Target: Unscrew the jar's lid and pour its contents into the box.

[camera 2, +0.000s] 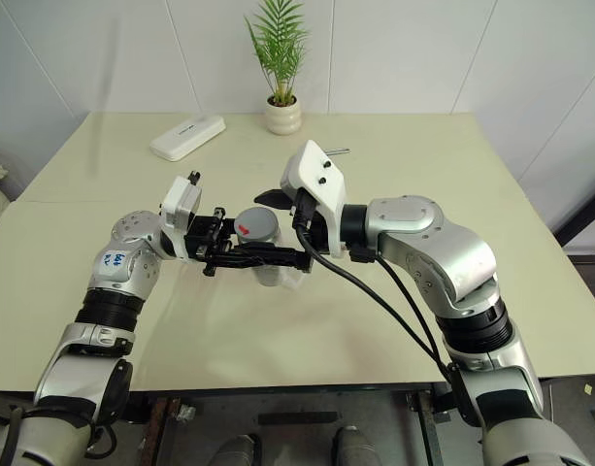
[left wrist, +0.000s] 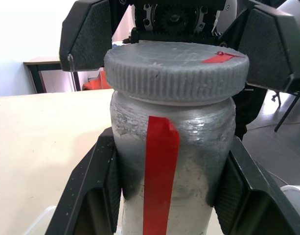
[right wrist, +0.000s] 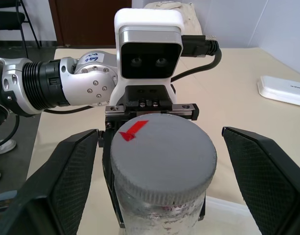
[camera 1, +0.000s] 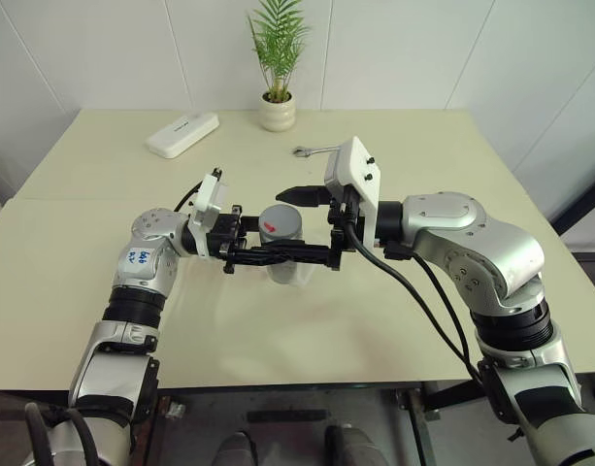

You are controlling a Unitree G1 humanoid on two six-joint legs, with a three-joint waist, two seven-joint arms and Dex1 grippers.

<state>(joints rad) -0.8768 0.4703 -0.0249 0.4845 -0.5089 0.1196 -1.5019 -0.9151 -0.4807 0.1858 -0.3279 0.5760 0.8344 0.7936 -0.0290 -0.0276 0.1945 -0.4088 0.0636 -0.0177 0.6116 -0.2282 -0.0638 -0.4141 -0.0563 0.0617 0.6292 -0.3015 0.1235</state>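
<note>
A pale worktop (camera 1: 394,320) stands against white wall panels. Above its middle, the left gripper (camera 1: 278,255) is clamped on the body of the jar (camera 1: 285,254), held upright. The right gripper (right wrist: 154,161) is spread wide, one finger on each side of the lid (right wrist: 162,156), not touching it.

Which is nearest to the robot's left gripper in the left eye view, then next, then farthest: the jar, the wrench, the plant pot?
1. The jar, gripped between the left gripper's fingers, mid-table.
2. The wrench, lying farther back, behind the right gripper.
3. The plant pot, at the table's far edge by the wall.
</note>
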